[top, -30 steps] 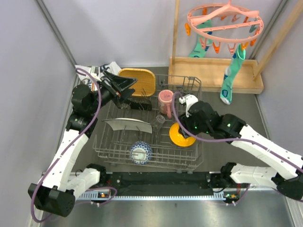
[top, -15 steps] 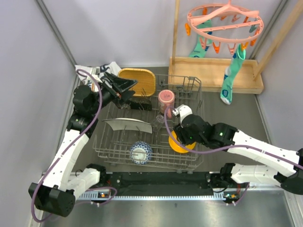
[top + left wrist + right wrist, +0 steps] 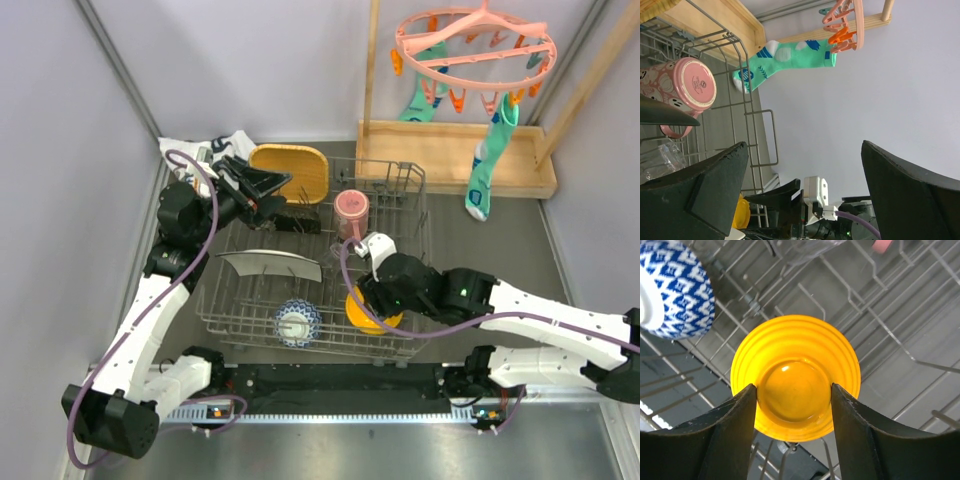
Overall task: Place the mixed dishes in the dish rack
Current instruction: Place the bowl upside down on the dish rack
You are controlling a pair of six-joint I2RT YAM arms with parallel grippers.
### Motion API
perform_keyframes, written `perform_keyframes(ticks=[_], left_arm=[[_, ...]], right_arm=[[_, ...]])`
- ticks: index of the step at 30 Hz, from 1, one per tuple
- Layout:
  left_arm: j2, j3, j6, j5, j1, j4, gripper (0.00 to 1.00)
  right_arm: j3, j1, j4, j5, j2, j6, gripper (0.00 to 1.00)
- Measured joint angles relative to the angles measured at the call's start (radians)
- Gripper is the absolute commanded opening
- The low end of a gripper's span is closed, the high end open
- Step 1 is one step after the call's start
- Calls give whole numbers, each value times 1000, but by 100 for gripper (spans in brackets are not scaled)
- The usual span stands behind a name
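- Right gripper (image 3: 794, 392): closed on the orange bowl (image 3: 795, 337). Its two dark fingers (image 3: 732, 435) sit against opposite sides of the bowl's round central part, and the ribbed outer wall spreads beyond them.
- The orange bowl is at the near right of the dish rack (image 3: 240, 300), above the wire grid. Cannot tell whether it rests on the wires or hangs clear of them.
- Blue-white patterned bowl (image 3: 675, 290): in the rack, just left of the orange bowl. The two stand apart, with prongs between them.
- Left gripper (image 3: 804, 147): spread wide, nothing between its fingers. They touch no dish. In the top view it hangs over the far left corner of the rack.
- Pink cup (image 3: 687, 87): inside the rack at the far side, standing upside down, its round base facing up.
- Small clear glass (image 3: 660, 157): just near of the pink cup, among the wires. Only part of it shows.
- Pale plate (image 3: 270, 264): on edge in the left middle of the rack, leaning.
- Yellow wooden rounded-square plate (image 3: 297, 170): at the far rim of the rack, partly behind the left gripper. Cannot tell whether it is in or outside.
- A teal sock (image 3: 790, 57) hangs from the pink peg hanger (image 3: 845, 22), far right, well apart from the rack.
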Motion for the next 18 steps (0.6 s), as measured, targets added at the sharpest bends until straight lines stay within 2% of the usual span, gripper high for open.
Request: perform_keyframes(ticks=[18], left_arm=[[-4, -11, -1, 0, 3, 1, 98]], right_arm=[[-37, 1, 21, -154, 3, -89, 0]])
